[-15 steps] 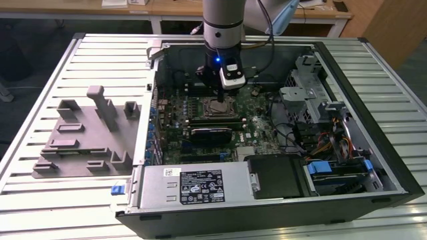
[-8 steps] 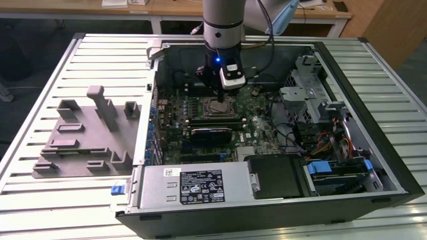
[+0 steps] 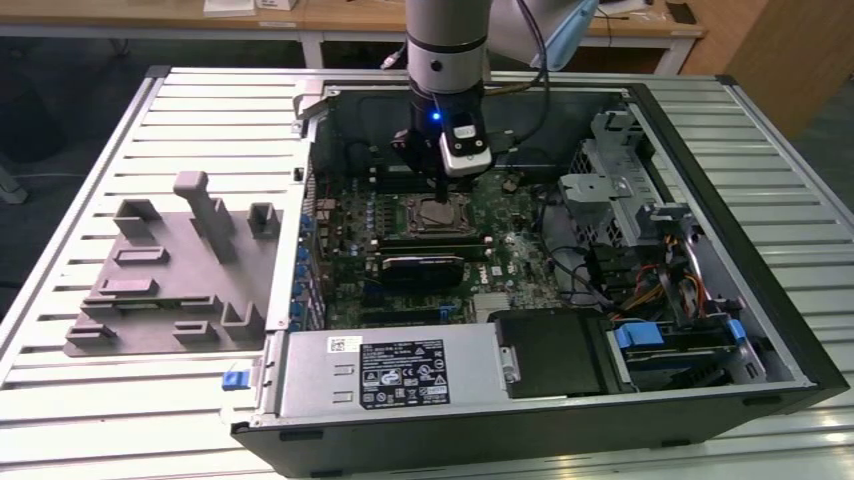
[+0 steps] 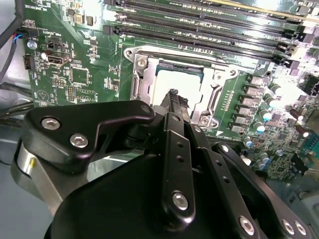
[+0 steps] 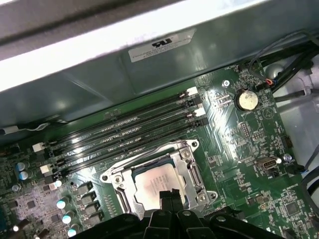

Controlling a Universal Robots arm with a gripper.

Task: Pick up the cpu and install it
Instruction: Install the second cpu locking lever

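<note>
I hold the arm inside the open computer case (image 3: pixel 721 200), which lies on its side on the slatted surface (image 3: pixel 80 400), the pincer (image 5: pixel 169 195) poised directly over the cpu (image 5: pixel 154 181). The chip lies flat, metal lid up, inside the socket frame (image 5: pixel 115 178) on the green motherboard (image 4: pixel 75 59), beside the row of memory slots (image 5: pixel 124 137). In both wrist views the two fingertips (image 4: pixel 173 95) stand pressed together, nothing between them, their ends at or just above the chip's lid; whether they touch it I cannot tell.

My worry is a chip that is not fully seated: any downward push from the closed tips on a slightly skewed cpu could bend the socket's contacts, and a sideways drag could shift it against the frame. The tips could also scuff the lid.

The cpu is square, so it has no long axis; its edges run parallel to the socket frame and the memory slots.
</note>
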